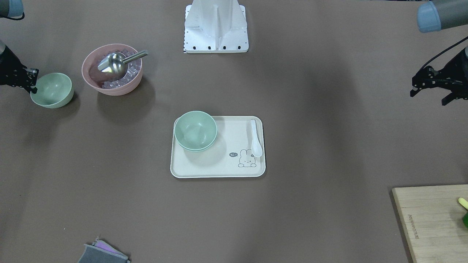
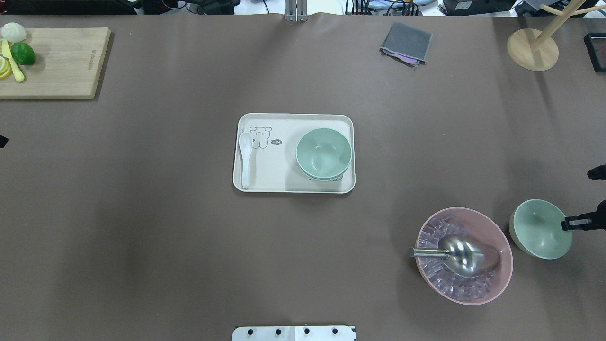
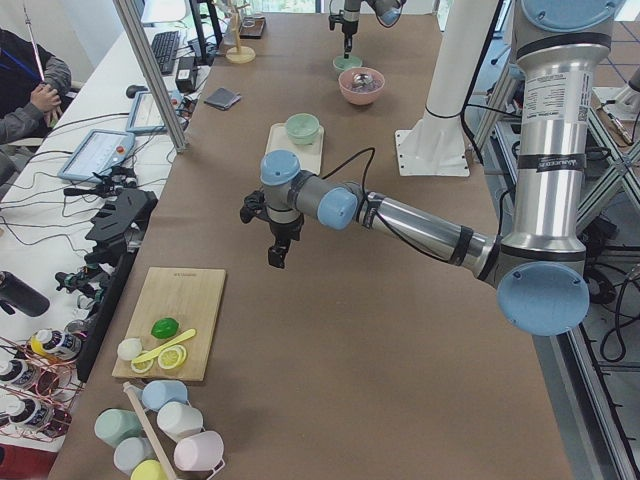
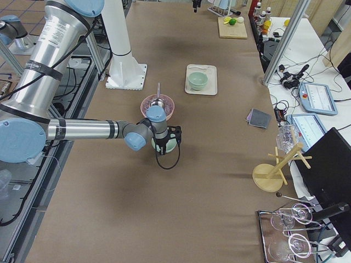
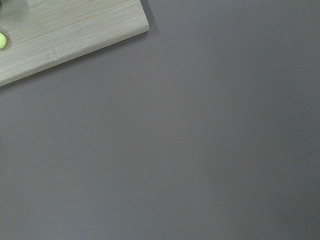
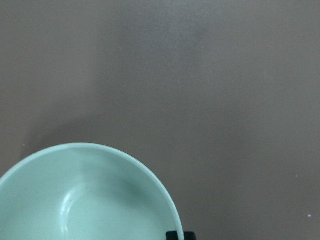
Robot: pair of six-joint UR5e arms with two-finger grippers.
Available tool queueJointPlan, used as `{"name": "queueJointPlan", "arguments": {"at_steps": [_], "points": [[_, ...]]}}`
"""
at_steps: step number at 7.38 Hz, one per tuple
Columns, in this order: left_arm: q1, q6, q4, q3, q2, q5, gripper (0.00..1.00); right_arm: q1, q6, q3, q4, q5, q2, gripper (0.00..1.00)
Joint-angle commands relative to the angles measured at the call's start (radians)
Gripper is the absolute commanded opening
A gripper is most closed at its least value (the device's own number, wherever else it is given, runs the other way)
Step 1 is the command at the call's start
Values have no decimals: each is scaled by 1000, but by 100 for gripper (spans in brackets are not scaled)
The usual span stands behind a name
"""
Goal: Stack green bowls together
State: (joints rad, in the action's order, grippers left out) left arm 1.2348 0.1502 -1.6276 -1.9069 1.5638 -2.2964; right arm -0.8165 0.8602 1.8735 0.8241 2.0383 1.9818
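Two pale green bowls (image 1: 195, 130) sit nested together on a cream tray (image 1: 219, 168) at the table's middle; they also show in the overhead view (image 2: 324, 152). A third green bowl (image 1: 52, 90) is beside the pink bowl, tilted, with my right gripper (image 1: 33, 86) shut on its rim. It also shows in the overhead view (image 2: 539, 228) and the right wrist view (image 6: 85, 200). I cannot tell whether it touches the table. My left gripper (image 1: 430, 94) is open and empty, far off over bare table.
A pink ribbed bowl (image 1: 111, 69) with ice and a metal scoop stands next to the held bowl. A white spoon (image 1: 256, 138) lies on the tray. A cutting board (image 2: 57, 61), a grey cloth (image 2: 406, 42) and a wooden stand (image 2: 532, 47) are at the far edge.
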Motion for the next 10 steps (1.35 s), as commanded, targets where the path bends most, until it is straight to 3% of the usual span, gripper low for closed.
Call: {"name": "queueJointPlan", "arguments": {"at_steps": [1,3,7,8,10], "points": [[0,0,0,-1,1,0,98,-56,-1,-1,15,45,-52,0],[0,0,0,0,-1,0,98,-220,-13,4,238,152,-246,0],[2,-3,-2,-4,-16,0,98,-247,9,-16,828,165,-776,0],[2,-3,-2,-4,-18,0,98,-219,66,-23,887,160,-849,0],[2,-3,-2,-1,-16,2,98,-210,82,-19,885,158,-851,0]]}}
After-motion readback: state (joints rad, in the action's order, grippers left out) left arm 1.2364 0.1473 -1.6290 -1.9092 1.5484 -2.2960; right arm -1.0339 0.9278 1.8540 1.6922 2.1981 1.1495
